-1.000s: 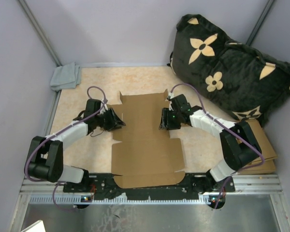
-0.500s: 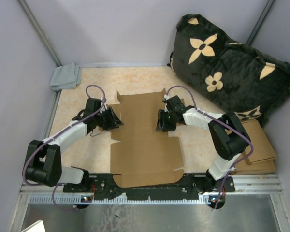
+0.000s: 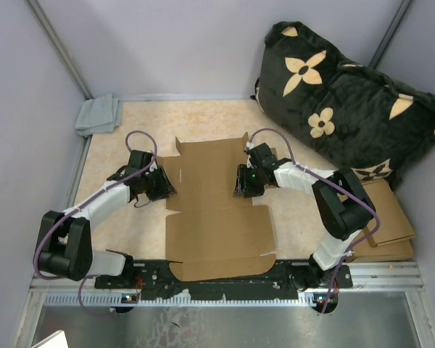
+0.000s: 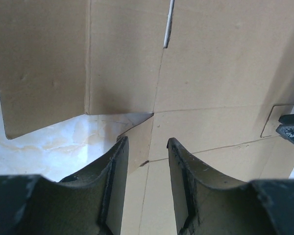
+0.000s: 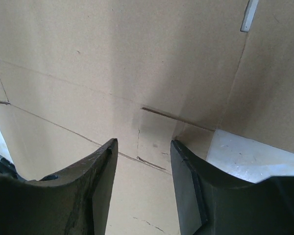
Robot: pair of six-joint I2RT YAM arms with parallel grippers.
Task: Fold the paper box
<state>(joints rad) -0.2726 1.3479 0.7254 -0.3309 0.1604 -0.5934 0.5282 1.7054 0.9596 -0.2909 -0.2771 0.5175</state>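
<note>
The paper box (image 3: 217, 217) lies flat and unfolded on the table, a brown cardboard sheet with flaps and crease lines. My left gripper (image 3: 164, 185) sits at its left edge, low over the sheet. In the left wrist view the left gripper (image 4: 147, 147) is open, its fingers (image 4: 115, 171) straddling a small corner tab and crease of the box (image 4: 210, 73). My right gripper (image 3: 240, 184) is over the sheet's right side. In the right wrist view the right gripper (image 5: 143, 147) is open over a crease junction of the box (image 5: 112, 58), holding nothing.
A black pillow (image 3: 341, 101) with tan flowers leans at the back right. A grey cloth (image 3: 99, 114) lies in the back left corner. More flat cardboard (image 3: 391, 225) is stacked at the right. Walls close in on both sides.
My right gripper moved slightly left and down over the sheet, then held still. My left gripper drew back slightly to the left, still at the sheet's edge. The box has not changed shape.
</note>
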